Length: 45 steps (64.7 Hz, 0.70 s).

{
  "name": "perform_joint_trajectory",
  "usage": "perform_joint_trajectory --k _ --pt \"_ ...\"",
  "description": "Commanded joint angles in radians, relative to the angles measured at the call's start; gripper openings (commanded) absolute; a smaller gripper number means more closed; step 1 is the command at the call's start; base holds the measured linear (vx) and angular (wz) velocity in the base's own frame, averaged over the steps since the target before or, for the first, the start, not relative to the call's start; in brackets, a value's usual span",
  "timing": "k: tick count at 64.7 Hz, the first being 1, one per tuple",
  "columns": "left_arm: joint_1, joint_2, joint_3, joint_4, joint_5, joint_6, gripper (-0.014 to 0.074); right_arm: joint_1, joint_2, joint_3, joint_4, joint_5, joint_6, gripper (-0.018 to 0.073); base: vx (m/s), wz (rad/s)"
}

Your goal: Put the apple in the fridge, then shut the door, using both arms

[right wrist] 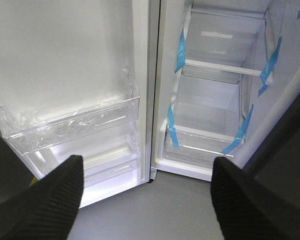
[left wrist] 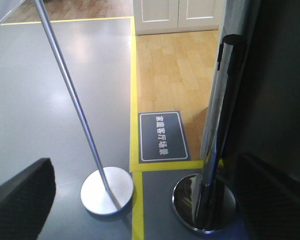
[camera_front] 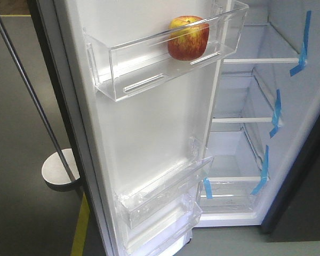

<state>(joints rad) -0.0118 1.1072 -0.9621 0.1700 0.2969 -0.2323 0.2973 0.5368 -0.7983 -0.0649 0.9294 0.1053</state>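
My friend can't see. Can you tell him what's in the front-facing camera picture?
A red and yellow apple sits in the top clear bin on the inside of the open door. To its right, the white fridge shows white-edged shelves and blue tape strips.

- Grey floor (left wrist: 35, 90): smooth and glossy, with pale reflections.
- Yellow tape line (left wrist: 134, 95): runs along the grey floor's edge, with a cross branch lower down.
- Wood-plank floor (left wrist: 175, 70): light tan, beyond the tape.
- Floor sign (left wrist: 162, 136): dark rectangle with white border and white characters, lying in the tape corner.
- Silver pole (left wrist: 70, 95): slanted in view, ending in a flat brushed-metal disc base (left wrist: 106, 191) whose rim meets the tape.
- Chrome base (left wrist: 204, 202): mirror-bright, near the disc base across the tape, with a shiny upright (left wrist: 212, 150) rising from it.
- White panelled cabinet doors (left wrist: 180, 12): at the far end of the wood.
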Motion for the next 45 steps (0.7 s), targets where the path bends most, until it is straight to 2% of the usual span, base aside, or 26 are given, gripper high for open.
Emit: perform_joint_trajectory --k 1,7,13,20,32,38,45 --pt "-0.002 -0.005 -0.039 -0.005 -0.150 -0.067 0.0676 -0.006 0.002 -0.023 -0.011 -0.060 -0.003 0.0507 0.00 0.00" --pt "-0.002 0.039 -0.086 -0.005 -0.176 -0.118 0.0638 -0.006 0.002 -0.023 -0.011 -0.060 -0.003 0.0507 0.00 0.00" --pt "-0.002 0.127 -0.168 -0.006 -0.143 -0.169 0.0594 -0.006 0.002 -0.023 -0.011 -0.060 -0.003 0.0507 0.00 0.00" --pt "-0.002 0.225 -0.254 -0.006 -0.095 -0.194 0.0569 -0.006 0.002 -0.023 -0.011 -0.060 -0.003 0.0507 0.00 0.00" --pt "-0.016 0.371 -0.376 -0.017 -0.044 -0.195 0.0568 -0.006 0.002 -0.023 -0.011 -0.060 -0.003 0.0507 0.00 0.00" --pt "-0.049 0.418 -0.427 -0.016 -0.021 -0.191 0.0568 -0.006 0.002 -0.023 -0.011 -0.060 -0.003 0.0507 0.00 0.00" --pt "-0.105 0.454 -0.474 -0.016 -0.019 -0.143 0.0568 -0.006 0.002 -0.023 -0.011 -0.060 -0.003 0.0507 0.00 0.00"
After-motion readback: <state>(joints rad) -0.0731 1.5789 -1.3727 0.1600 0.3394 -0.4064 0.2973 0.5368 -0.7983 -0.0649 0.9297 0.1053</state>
